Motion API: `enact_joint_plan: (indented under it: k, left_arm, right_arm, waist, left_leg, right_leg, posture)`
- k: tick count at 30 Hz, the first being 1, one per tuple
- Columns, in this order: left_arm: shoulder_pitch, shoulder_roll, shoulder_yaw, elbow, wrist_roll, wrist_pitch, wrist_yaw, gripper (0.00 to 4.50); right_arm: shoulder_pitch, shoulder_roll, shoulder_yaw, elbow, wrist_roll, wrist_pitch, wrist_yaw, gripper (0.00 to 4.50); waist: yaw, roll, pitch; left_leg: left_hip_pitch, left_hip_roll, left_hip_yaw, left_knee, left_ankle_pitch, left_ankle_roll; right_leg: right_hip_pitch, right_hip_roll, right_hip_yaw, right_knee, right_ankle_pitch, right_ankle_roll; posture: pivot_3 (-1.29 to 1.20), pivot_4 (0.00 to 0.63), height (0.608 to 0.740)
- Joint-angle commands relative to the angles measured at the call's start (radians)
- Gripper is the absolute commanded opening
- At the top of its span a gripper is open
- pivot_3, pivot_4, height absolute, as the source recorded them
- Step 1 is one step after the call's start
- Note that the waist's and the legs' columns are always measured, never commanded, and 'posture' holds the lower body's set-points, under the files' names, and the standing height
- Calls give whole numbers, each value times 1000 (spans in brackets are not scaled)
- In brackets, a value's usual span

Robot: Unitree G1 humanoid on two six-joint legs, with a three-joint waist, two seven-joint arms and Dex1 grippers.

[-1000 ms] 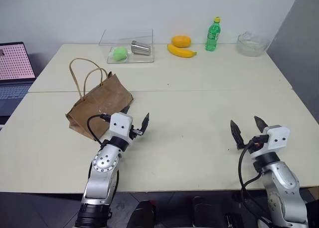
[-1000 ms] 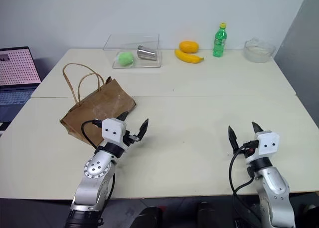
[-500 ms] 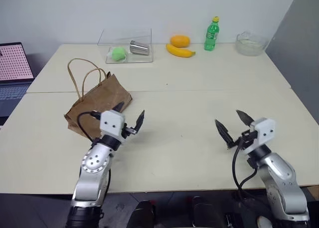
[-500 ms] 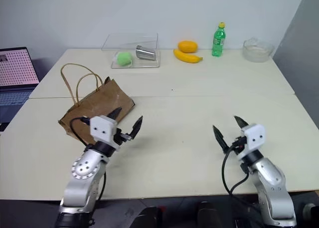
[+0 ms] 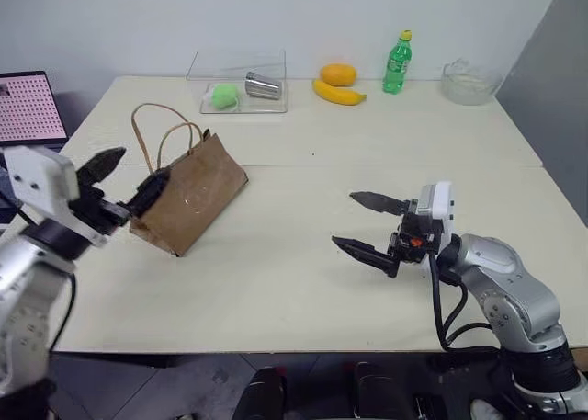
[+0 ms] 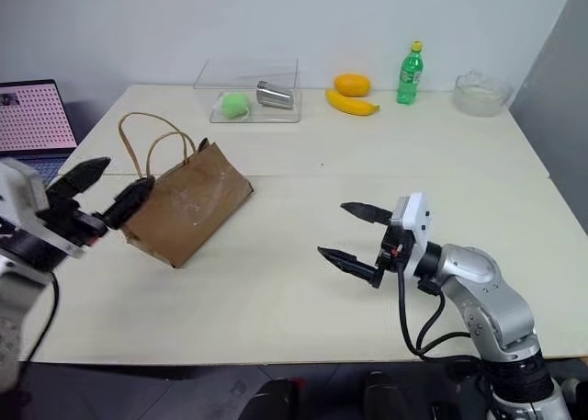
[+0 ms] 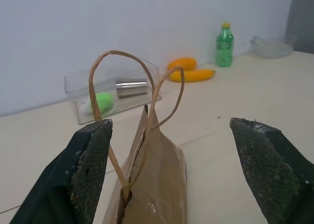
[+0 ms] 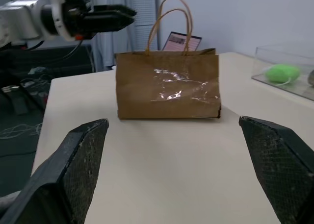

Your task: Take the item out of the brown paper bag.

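Pale cream tabletop (image 5: 303,291) stretches back to a white wall, and the brown paper bag (image 5: 188,195) stands upright on its left half, its two thin tan loop handles (image 5: 161,135) rising from the top edge. At the bag's left end the left gripper (image 5: 124,179) hangs with its black fingers spread wide, one to either side of the handles in the left wrist view, touching neither as far as can be seen. On the right half of the table the right gripper (image 5: 363,225) points across toward the bag, well apart from it, jaws wide and empty. Whether the item lies inside the bag cannot be told. Along the far edge sit a clear plastic box (image 5: 237,82), a banana (image 5: 335,93) and a green bottle (image 5: 396,63)
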Motion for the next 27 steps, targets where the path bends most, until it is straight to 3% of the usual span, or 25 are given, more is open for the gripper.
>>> enact_joint_plan:
  k: [1, 14, 27]
  left_arm:
    - [-37, 70, 23, 95, -39, 61, -81, 4025]
    - [-342, 91, -205, 442, 152, -42, -212, 4025]
    - [-612, 98, -305, 648, 237, -73, -315, 4025]
  right_arm:
    - [-27, -9, -3, -16, 13, -23, 41, 4500]
    - [-25, -49, -22, -127, 29, 29, 23, 4500]
    - [-54, -86, -45, -145, 72, 83, 5, 4500]
  waist:
    - [-1, 1, 0]
    - [0, 0, 1]
    - [-1, 0, 1]
  left_leg:
    - [0, 0, 0, 0, 0, 0]
    - [-2, 0, 0, -2, 0, 0]
    - [-3, 0, 0, -2, 0, 0]
  right_leg:
    - [0, 0, 0, 0, 0, 0]
    - [-1, 0, 0, -5, 0, 0]
    - [-1, 0, -1, -6, 1, 0]
  posture:
    - [0, 150, 740]
    - [0, 150, 740]
    - [0, 150, 740]
